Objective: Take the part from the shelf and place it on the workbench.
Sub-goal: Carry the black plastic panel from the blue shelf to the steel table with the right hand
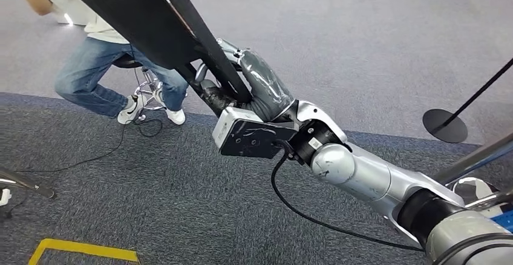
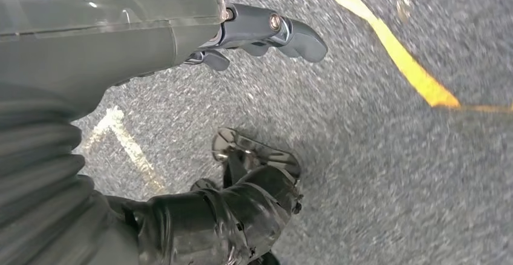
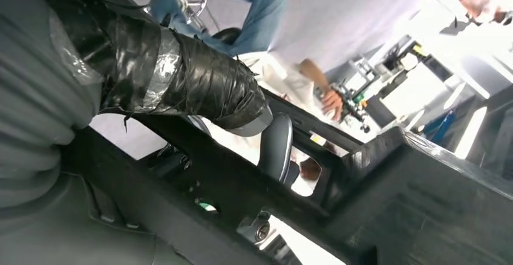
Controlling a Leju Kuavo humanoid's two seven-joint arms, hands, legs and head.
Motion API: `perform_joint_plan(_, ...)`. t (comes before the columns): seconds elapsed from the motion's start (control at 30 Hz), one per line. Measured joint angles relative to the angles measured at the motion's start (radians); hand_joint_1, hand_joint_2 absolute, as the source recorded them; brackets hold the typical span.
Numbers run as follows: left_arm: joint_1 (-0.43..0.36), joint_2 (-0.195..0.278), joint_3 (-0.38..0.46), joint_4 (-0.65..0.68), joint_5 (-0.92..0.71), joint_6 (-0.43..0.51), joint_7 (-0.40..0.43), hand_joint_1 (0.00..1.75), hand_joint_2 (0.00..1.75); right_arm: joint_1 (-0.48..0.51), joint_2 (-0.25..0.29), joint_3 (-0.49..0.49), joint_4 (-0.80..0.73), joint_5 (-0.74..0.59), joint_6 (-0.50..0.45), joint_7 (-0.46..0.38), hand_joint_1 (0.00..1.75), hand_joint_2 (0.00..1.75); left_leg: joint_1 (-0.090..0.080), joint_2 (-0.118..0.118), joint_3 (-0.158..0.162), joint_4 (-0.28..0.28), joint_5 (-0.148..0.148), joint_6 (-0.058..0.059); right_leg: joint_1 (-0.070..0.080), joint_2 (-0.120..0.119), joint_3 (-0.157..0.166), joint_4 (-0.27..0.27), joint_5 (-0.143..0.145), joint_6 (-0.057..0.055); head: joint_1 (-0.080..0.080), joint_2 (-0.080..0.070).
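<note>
On the near side of the seated person (image 1: pixel 115 47), my right hand (image 1: pixel 254 86) is clamped on the long black part (image 1: pixel 151 17), carried high to clear the carpet; my left hand (image 2: pixel 242 35) hangs empty, fingers apart.

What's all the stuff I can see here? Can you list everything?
Part: one, black, long flat panel with a frame, held up over the floor.
Carpet: grey, dark nearer, lighter beyond.
Yellow floor tape: one corner mark, near the robot.
Barrier post base: one, black disc, on the carpet to the right.
Stool: one, chrome legs, black seat.
Person: one, blue jeans, white shoes, on the stool.
Right robot hand: grey and black, grips the part.
Left robot hand: grey, fingers apart, above carpet.
</note>
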State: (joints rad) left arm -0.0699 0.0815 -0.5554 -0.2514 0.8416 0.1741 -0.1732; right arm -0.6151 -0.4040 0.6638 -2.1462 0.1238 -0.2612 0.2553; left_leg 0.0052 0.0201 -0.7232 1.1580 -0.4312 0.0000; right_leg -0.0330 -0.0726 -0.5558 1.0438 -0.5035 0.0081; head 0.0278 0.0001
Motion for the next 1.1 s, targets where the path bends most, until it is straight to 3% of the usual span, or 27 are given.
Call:
perform_joint_plan(0.07,-0.002,0.004,0.0,0.0,0.0,0.004,-0.005,0.0,1.75,-0.002,0.0,-0.001,0.0,-0.003,-0.006,0.0,1.75,1.75,-0.012,0.032,0.049,-0.095,0.025,0.012,0.006,-0.02,0.01,-0.002,-0.009,0.009,0.0,0.0)
perform_joint_plan(0.1,-0.003,0.005,-0.001,0.0,0.0,0.004,-0.006,0.0,1.75,-0.002,-0.001,-0.001,0.0,-0.005,-0.009,0.0,1.75,1.75,-0.017,0.038,0.056,-0.108,0.02,0.017,0.01,-0.028,0.013,-0.004,-0.012,0.014,0.001,0.0)
perform_joint_plan(0.17,-0.002,0.008,-0.002,0.0,0.0,0.005,-0.008,0.0,1.75,-0.003,-0.002,-0.002,0.0,-0.01,-0.014,-0.001,1.75,1.75,-0.017,0.018,0.059,-0.114,0.017,0.03,0.014,-0.046,0.021,-0.012,-0.018,0.025,0.001,0.0)
perform_joint_plan(0.2,0.001,0.008,-0.003,0.0,0.0,0.005,-0.008,0.0,1.75,-0.003,-0.003,-0.002,-0.001,-0.011,-0.016,-0.002,1.75,1.75,-0.014,0.007,0.065,-0.12,0.017,0.035,0.013,-0.04,0.026,-0.009,-0.025,0.03,0.002,0.0)
perform_joint_plan(0.27,0.001,0.009,-0.004,0.0,0.0,0.005,-0.007,0.0,1.75,-0.003,-0.006,-0.005,-0.002,-0.013,-0.019,-0.002,1.75,1.75,-0.007,-0.014,0.079,-0.132,0.017,0.048,0.01,0.006,0.005,0.046,-0.058,0.037,0.004,0.0)
perform_joint_plan(0.3,0.0,0.009,-0.004,0.0,0.0,0.005,-0.007,0.0,1.75,-0.002,-0.008,-0.008,-0.002,-0.014,-0.02,-0.003,1.75,1.75,-0.006,-0.024,0.082,-0.134,0.016,0.053,0.009,0.038,-0.026,0.107,-0.083,0.038,0.005,0.0)
perform_joint_plan(0.37,-0.003,0.009,-0.005,0.0,0.001,0.005,-0.007,0.0,1.75,0.002,-0.011,-0.012,-0.003,-0.017,-0.021,-0.004,1.75,1.75,-0.007,-0.047,0.085,-0.134,0.013,0.06,0.011,0.067,-0.106,0.236,-0.124,0.037,0.006,0.0)
perform_joint_plan(0.4,-0.003,0.009,-0.005,0.0,0.002,0.005,-0.007,0.0,1.75,0.006,-0.012,-0.013,-0.003,-0.019,-0.022,-0.004,1.75,1.75,-0.007,-0.061,0.086,-0.133,0.012,0.06,0.011,0.071,-0.132,0.265,-0.119,0.037,0.006,0.0)
perform_joint_plan(0.43,-0.003,0.009,-0.006,0.0,0.002,0.005,-0.006,0.0,1.75,0.008,-0.013,-0.014,-0.003,-0.021,-0.022,-0.004,1.75,1.75,-0.008,-0.075,0.088,-0.132,0.01,0.06,0.012,0.073,-0.139,0.254,-0.095,0.036,0.006,0.0)
perform_joint_plan(0.5,-0.002,0.009,-0.006,0.0,0.002,0.003,-0.005,0.0,1.75,0.01,-0.016,-0.017,-0.003,-0.029,-0.024,-0.004,1.75,1.75,-0.007,-0.105,0.093,-0.126,0.005,0.056,0.009,0.095,-0.106,0.137,-0.008,0.033,0.007,0.0)
perform_joint_plan(0.53,-0.002,0.009,-0.007,0.0,0.002,0.002,-0.004,0.0,1.75,0.01,-0.017,-0.019,-0.003,-0.032,-0.024,-0.005,1.75,1.75,-0.008,-0.118,0.091,-0.121,0.002,0.052,0.006,0.122,-0.083,0.075,0.021,0.031,0.006,0.0)
perform_joint_plan(0.6,-0.004,0.009,-0.008,0.0,0.002,0.0,-0.002,0.0,1.75,0.012,-0.019,-0.022,-0.005,-0.036,-0.027,-0.007,1.75,1.75,-0.007,-0.14,0.084,-0.114,-0.001,0.043,0.003,0.157,-0.057,0.009,0.041,0.025,0.006,0.0)
perform_joint_plan(0.67,-0.002,0.012,-0.009,0.0,0.002,-0.001,0.0,0.0,1.75,0.014,-0.021,-0.024,-0.007,-0.041,-0.029,-0.008,1.75,1.75,-0.005,-0.163,0.077,-0.116,0.001,0.031,0.004,0.144,-0.05,0.003,0.039,0.016,0.006,0.0)
perform_joint_plan(0.7,0.0,0.012,-0.01,0.0,0.002,-0.001,0.0,0.0,1.75,0.015,-0.021,-0.024,-0.007,-0.043,-0.03,-0.009,1.75,1.75,-0.005,-0.16,0.075,-0.115,0.0,0.025,0.003,0.131,-0.045,-0.001,0.04,0.01,0.006,0.0)
perform_joint_plan(0.73,0.002,0.011,-0.011,0.001,0.002,-0.001,0.001,0.0,1.75,0.014,-0.021,-0.025,-0.008,-0.045,-0.032,-0.01,1.75,1.75,-0.007,-0.138,0.068,-0.102,-0.008,0.019,0.001,0.118,-0.04,-0.006,0.041,0.004,0.004,0.0)
perform_joint_plan(0.77,0.001,0.011,-0.012,0.001,0.002,-0.001,0.001,0.0,1.75,0.015,-0.021,-0.027,-0.008,-0.047,-0.033,-0.012,1.75,1.75,-0.008,-0.106,0.052,-0.07,-0.025,0.013,-0.002,0.104,-0.034,-0.01,0.041,-0.001,0.003,0.0)
perform_joint_plan(0.83,-0.002,0.011,-0.012,0.001,0.001,-0.001,0.0,0.0,1.75,0.016,-0.021,-0.028,-0.009,-0.047,-0.035,-0.015,1.75,1.75,-0.005,-0.043,-0.008,0.046,-0.077,0.002,0.001,0.076,-0.026,-0.012,0.037,-0.009,0.0,0.0)
perform_joint_plan(0.9,-0.003,0.012,-0.013,0.001,0.001,-0.001,0.001,0.0,1.75,0.018,-0.022,-0.028,-0.009,-0.047,-0.035,-0.016,1.75,1.75,0.001,-0.028,-0.065,0.15,-0.106,-0.004,0.003,0.049,-0.02,-0.012,0.031,-0.011,0.0,0.0)
perform_joint_plan(0.93,-0.002,0.012,-0.013,0.001,0.0,-0.001,0.002,0.0,1.75,0.019,-0.022,-0.028,-0.009,-0.048,-0.035,-0.016,1.75,1.75,0.003,-0.026,-0.072,0.156,-0.096,-0.006,0.003,0.037,-0.016,-0.012,0.027,-0.011,0.0,0.0)
perform_joint_plan(0.97,-0.001,0.012,-0.014,0.001,0.0,-0.001,0.003,0.0,1.75,0.02,-0.022,-0.028,-0.009,-0.048,-0.035,-0.017,1.75,1.75,0.004,-0.023,-0.058,0.124,-0.069,-0.006,0.003,0.023,-0.011,-0.012,0.022,-0.009,0.0,0.0)
perform_joint_plan(1.03,-0.001,0.012,-0.014,0.001,-0.002,-0.001,0.003,0.0,1.75,0.02,-0.022,-0.028,-0.009,-0.049,-0.035,-0.018,1.75,1.75,0.0,0.007,0.013,-0.012,-0.004,0.0,0.005,-0.002,0.004,-0.012,0.011,-0.002,0.0,0.0)
perform_joint_plan(1.1,-0.004,0.013,-0.015,0.001,-0.003,0.0,0.004,0.0,1.75,0.02,-0.022,-0.028,-0.009,-0.049,-0.035,-0.02,1.75,1.75,-0.009,0.036,0.061,-0.104,0.019,0.013,0.012,-0.021,0.013,-0.013,0.0,0.009,0.001,0.0)
